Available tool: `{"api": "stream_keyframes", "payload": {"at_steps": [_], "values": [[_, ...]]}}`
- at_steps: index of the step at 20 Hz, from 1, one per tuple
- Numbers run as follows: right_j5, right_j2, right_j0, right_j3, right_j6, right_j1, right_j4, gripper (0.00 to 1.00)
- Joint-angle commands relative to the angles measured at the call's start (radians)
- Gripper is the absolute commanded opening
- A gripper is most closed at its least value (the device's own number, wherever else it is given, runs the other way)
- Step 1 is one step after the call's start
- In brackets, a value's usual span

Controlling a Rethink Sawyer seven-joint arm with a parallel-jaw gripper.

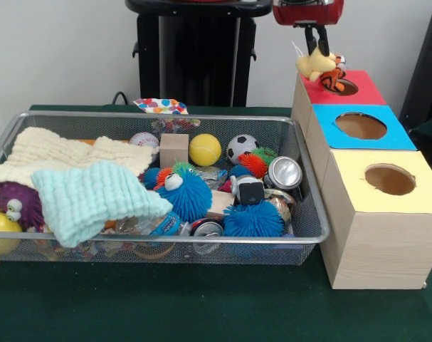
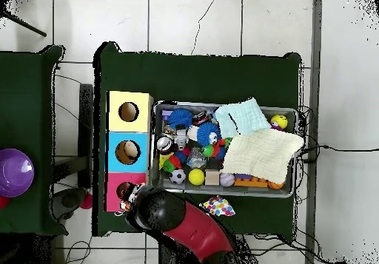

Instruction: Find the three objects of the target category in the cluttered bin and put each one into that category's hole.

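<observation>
My gripper (image 1: 317, 47) hangs above the red-faced hole (image 1: 346, 87) of the pale wooden box, at the far right. Its fingers look shut on a pale yellow plush (image 1: 314, 65), held just above the red face's far-left corner. An orange black-striped tiger plush (image 1: 333, 75) lies at the hole's rim, touching the yellow one. In the overhead view the arm's head (image 2: 159, 211) covers the gripper, and a bit of plush (image 2: 135, 194) shows beside the red face (image 2: 115, 181). The wire mesh bin (image 1: 166, 241) stands left of the boxes. No third plush shows.
Blue-faced hole (image 1: 360, 126) and yellow-faced hole (image 1: 390, 179) sit nearer the camera. The bin holds a cream cloth (image 1: 52, 151), a mint cloth (image 1: 87, 198), blue puffer balls (image 1: 183, 196), a yellow ball (image 1: 205, 149), a soccer ball (image 1: 241, 147), cans and a wooden block (image 1: 174, 149).
</observation>
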Motion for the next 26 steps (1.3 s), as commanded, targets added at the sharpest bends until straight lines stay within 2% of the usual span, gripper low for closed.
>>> {"api": "stream_keyframes", "payload": {"at_steps": [1, 3, 13, 26], "values": [[-0.055, -0.006, 0.009, -0.029, 0.169, 0.016, -0.028, 0.00], [-0.051, -0.026, 0.017, -0.048, 0.160, 0.028, -0.058, 0.00], [-0.009, -0.053, 0.030, -0.063, 0.199, 0.036, -0.044, 0.00], [-0.012, -0.033, 0.023, -0.057, 0.180, 0.030, -0.026, 0.00]]}}
